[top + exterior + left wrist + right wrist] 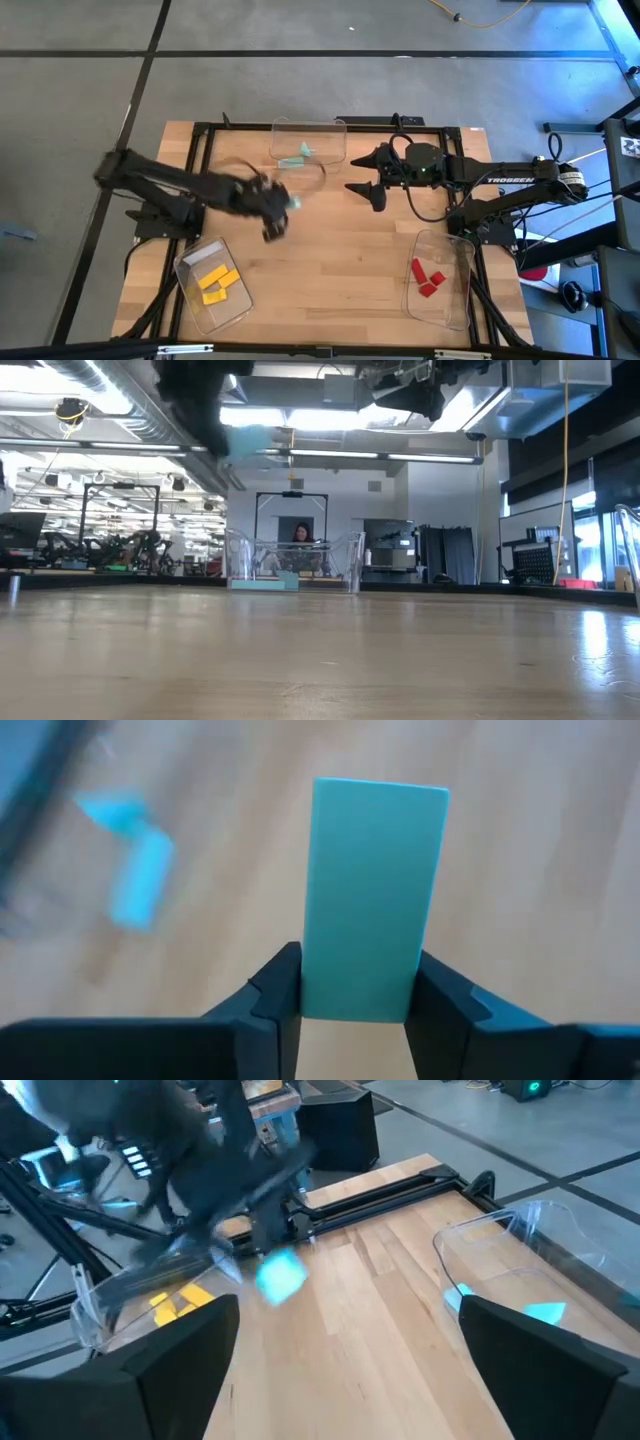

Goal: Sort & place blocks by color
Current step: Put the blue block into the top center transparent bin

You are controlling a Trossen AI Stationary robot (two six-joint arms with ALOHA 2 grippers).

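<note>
My left gripper hovers above the table's middle left, shut on a mint-green bar block, also seen as the block in the right wrist view. Two more mint-green blocks lie in the far clear bin. Yellow blocks lie in the near-left bin, red blocks in the near-right bin. My right gripper is open, held high over the far right part of the table, touching nothing. My left gripper pinches the mint-green bar by its lower end between the two fingers, one on each long side. The bar runs along the fingers and sticks out past their tips. It is lifted clear of the table.
Three clear bins stand on the wooden table: one at the far middle, one near left, one near right. Bare wood lies between them. A black frame runs round the table's edges. A person sits in the room beyond the far bin.
</note>
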